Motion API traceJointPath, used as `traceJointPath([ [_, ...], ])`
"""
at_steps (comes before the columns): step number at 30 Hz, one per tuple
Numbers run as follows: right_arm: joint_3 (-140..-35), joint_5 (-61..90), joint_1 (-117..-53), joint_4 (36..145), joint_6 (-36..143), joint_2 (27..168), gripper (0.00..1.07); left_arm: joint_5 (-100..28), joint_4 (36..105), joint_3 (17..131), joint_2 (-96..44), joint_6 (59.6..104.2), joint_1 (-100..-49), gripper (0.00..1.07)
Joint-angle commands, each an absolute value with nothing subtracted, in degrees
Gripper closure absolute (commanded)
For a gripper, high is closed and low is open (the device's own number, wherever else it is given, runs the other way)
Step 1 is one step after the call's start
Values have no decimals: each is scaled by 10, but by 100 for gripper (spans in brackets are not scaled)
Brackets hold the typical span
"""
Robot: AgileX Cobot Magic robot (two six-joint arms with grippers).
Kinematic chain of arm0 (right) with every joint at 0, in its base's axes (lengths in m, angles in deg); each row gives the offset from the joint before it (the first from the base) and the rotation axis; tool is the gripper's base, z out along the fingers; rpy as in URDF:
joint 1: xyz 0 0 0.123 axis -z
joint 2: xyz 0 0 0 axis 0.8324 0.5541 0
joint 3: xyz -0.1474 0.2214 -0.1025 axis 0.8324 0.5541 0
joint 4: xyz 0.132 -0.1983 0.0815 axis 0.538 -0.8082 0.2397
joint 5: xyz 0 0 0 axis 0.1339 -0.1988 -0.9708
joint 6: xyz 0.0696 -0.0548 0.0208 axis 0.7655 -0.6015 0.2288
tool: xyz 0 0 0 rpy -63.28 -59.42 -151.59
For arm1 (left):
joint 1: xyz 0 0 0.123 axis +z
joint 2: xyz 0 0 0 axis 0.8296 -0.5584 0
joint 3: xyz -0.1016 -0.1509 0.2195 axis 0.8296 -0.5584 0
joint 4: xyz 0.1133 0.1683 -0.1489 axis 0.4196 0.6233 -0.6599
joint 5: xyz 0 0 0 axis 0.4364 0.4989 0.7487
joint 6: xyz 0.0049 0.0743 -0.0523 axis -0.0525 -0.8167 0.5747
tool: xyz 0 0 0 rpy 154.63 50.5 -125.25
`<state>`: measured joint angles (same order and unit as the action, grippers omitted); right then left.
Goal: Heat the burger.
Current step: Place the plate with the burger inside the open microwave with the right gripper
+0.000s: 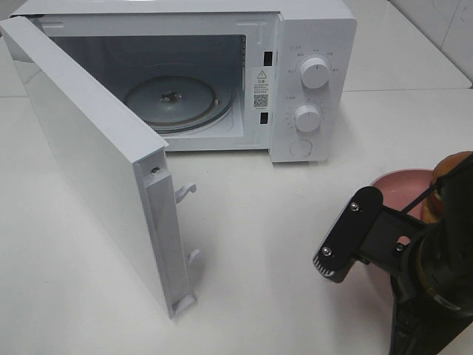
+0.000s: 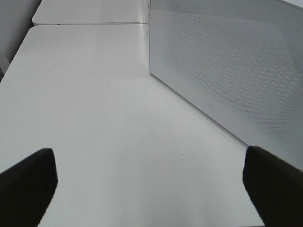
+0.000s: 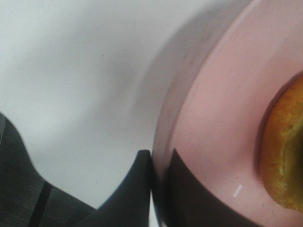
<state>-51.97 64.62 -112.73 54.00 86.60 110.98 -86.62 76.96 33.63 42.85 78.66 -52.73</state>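
Note:
The burger (image 1: 451,166) lies on a round pink plate (image 1: 397,188) at the right edge of the table, mostly hidden behind my right arm (image 1: 414,255). The right wrist view shows only its golden bun edge (image 3: 284,156). My right gripper (image 3: 160,182) is shut on the pink plate's rim (image 3: 163,142), one finger outside and one inside. I cannot tell whether the plate rests on the table. My left gripper (image 2: 151,189) is open above bare table with nothing between its fingers. It is out of the exterior high view.
A white microwave (image 1: 314,44) stands at the back with its door (image 1: 96,163) swung wide open toward the front left. Its glass turntable (image 1: 174,100) is bare. The door's outer face (image 2: 227,61) stands close beside my left gripper.

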Motion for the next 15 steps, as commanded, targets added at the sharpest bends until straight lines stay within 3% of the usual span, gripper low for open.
traceJointPath([
  [1, -518, 659, -1129, 508, 828, 1104, 107, -859, 769, 334, 437, 787, -525, 7],
  [15, -518, 587, -1129, 440, 722, 1104, 106, -859, 769, 334, 437, 787, -525, 7],
])
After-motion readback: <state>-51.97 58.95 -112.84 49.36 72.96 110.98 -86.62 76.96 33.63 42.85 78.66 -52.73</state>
